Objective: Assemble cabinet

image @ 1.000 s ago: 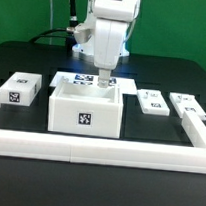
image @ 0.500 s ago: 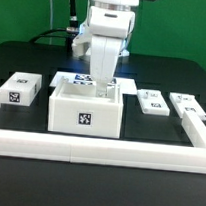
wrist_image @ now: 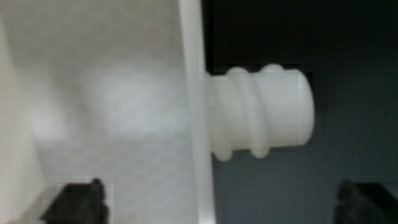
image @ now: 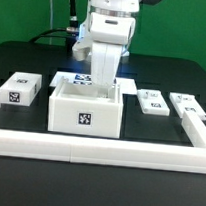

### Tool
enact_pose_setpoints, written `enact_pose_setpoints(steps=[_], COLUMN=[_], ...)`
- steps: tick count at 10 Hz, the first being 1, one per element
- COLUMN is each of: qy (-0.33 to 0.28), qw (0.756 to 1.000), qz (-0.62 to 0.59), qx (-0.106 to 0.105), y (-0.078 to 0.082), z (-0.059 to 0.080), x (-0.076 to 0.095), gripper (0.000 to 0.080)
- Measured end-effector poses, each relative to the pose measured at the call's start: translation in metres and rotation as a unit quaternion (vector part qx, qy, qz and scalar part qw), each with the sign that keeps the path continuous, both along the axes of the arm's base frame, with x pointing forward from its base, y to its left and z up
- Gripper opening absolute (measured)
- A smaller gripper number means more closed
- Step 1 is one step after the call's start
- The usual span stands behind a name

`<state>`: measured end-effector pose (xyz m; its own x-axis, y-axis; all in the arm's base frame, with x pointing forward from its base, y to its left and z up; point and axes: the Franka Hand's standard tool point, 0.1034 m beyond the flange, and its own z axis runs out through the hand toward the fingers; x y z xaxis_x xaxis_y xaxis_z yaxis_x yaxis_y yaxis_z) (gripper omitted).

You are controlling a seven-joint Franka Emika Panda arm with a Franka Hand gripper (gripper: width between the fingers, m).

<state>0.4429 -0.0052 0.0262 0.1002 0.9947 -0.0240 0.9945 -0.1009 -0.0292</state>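
Observation:
The cabinet body [image: 85, 110], a big open-topped white box with a tag on its front, stands mid-table. My gripper [image: 105, 88] hangs at the box's back wall, towards the exterior view's right. In the wrist view the gripper [wrist_image: 222, 203] is open: its two dark fingertips [wrist_image: 77, 201] stand far apart, either side of a white cabinet wall [wrist_image: 107, 110]. A ribbed white peg [wrist_image: 263, 112] sticks out from that wall. Nothing is held.
A small tagged white block [image: 21, 90] lies at the exterior view's left. Two panels [image: 151, 101] [image: 184, 103] lie at its right. A long low white rail [image: 97, 148] runs along the front and up the right side. The marker board [image: 83, 79] lies behind the cabinet.
The arm has come down and slightly toward the cabinet, bringing the gripper lower at the box's back wall. The parts on the table have not moved.

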Motion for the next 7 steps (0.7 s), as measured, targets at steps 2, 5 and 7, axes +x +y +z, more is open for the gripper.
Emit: enact_pose_setpoints(steps=[2, 5, 7], qy=[0.000, 0.000, -0.001], qw=[1.000, 1.000, 1.000], qz=[0.000, 0.000, 0.000], qx=[0.000, 0.000, 0.000], y=[-0.0001, -0.0001, -0.0004], z=[-0.0001, -0.0001, 0.0003], x=[-0.0001, 0.0000, 0.0005], gripper=[0.0308, 0.0052, 0.0034])
